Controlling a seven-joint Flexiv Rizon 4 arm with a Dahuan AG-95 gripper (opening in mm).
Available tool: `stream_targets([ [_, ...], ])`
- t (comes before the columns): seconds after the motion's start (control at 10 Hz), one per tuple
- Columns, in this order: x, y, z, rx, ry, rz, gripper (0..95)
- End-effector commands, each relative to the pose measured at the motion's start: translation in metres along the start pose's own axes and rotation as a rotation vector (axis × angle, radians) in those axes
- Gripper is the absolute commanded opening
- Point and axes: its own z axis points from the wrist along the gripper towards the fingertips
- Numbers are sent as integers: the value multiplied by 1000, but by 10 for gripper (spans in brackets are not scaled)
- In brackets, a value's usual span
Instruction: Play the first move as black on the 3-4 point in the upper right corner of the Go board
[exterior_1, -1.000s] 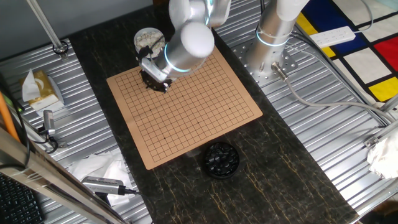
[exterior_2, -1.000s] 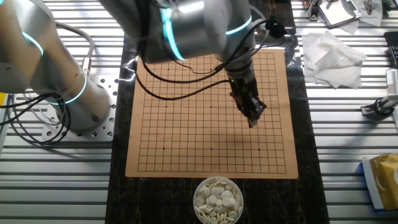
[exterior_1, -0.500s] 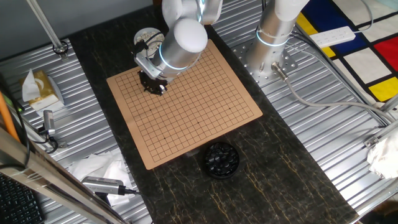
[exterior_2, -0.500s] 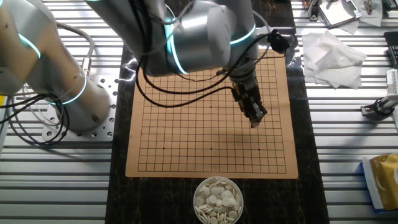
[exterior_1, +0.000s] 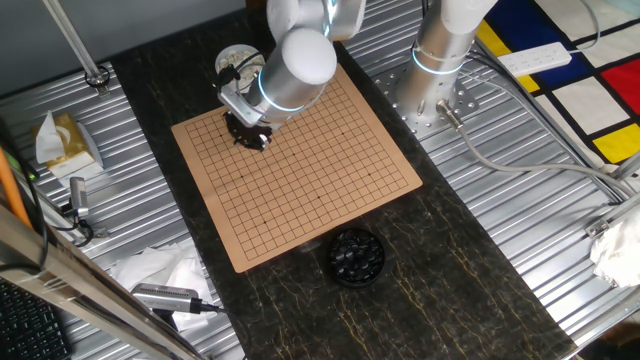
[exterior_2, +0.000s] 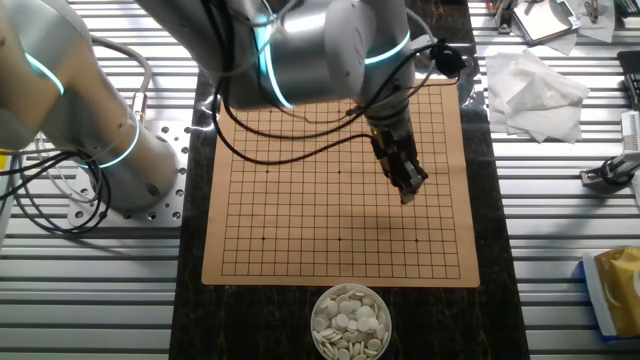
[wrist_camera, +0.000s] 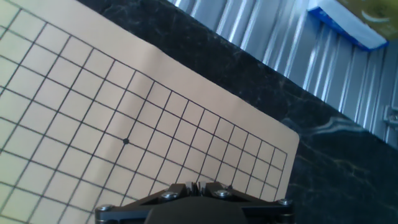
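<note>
Above Go board (exterior_2: 300, 230) corner region, gripper (exterior_2: 407, 192) hangs near star dot (wrist_camera: 126, 141), fingers drawn together; black stone not visible, held or not cannot tell. 3-4 point lies just beside star dot, ahead of gripper

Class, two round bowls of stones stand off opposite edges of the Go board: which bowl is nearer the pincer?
The bowl of white stones, just off the board edge closest to the pincer; the bowl of black stones lies beyond the far edge.
</note>
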Motion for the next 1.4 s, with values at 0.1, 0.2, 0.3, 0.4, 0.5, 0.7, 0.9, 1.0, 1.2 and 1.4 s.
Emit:
stream_targets([
  [0.1,1,0,0,24,18,-3,0],
  [0.2,1,0,0,32,23,-6,0],
  [0.3,1,0,0,36,25,-10,0],
  [0.4,2,-1,0,40,28,-14,0],
  [0.5,2,-1,1,40,29,-14,0],
  [0.7,4,-2,3,47,36,-15,0],
  [0.9,7,-3,5,48,36,-15,0],
  [1.0,9,-4,7,50,36,-18,0],
  [1.2,11,-5,10,54,37,-19,0],
  [1.4,9,-10,15,57,36,-20,0],
])
